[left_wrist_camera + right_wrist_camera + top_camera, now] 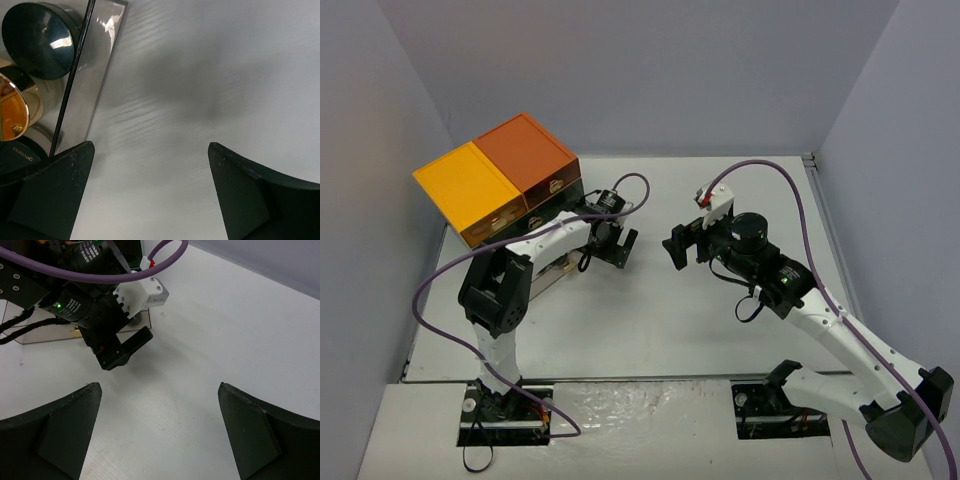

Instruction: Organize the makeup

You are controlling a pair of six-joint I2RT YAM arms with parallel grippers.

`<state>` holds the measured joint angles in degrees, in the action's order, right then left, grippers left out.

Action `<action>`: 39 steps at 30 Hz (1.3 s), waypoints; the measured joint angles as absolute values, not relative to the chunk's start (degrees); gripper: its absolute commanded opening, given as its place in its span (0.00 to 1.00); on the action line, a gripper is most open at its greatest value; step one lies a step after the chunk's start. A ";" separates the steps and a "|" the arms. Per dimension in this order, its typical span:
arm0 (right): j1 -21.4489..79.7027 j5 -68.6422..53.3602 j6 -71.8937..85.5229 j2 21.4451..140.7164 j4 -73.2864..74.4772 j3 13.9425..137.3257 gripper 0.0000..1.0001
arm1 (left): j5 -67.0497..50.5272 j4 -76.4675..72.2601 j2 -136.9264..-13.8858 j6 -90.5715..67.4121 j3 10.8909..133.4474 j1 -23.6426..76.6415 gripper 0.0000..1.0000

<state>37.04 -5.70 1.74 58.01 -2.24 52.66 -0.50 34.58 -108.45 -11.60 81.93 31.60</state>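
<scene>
In the left wrist view a round black compact point(40, 40), a gold-lidded jar point(12, 107) and part of another black compact point(20, 160) lie inside a clear-walled drawer point(92, 75) at the left. My left gripper point(150, 150) is open and empty over bare table just right of that drawer; from above it point(623, 246) sits in front of the cabinet. My right gripper point(677, 246) is open and empty, facing the left one across a small gap, with bare table between its fingers point(159, 387). Brushes, pencils and the curler are out of view.
The dark green cabinet with yellow point(470, 190) and orange point(525, 150) tops stands at the back left. The pulled-out drawer point(555, 268) lies under the left arm. The left wrist body point(95, 310) fills the right wrist view's upper left. Grey walls enclose the white table point(720, 320).
</scene>
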 measured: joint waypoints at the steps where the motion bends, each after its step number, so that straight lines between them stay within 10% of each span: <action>1: 37.04 -5.69 1.74 58.02 -2.24 52.66 1.00 | 0.09 34.96 -108.55 -11.14 82.05 30.98 0.97; 39: 37.04 -5.72 3.65 58.83 -1.94 53.08 1.00 | 22.32 33.53 -115.42 -4.03 86.00 22.87 0.97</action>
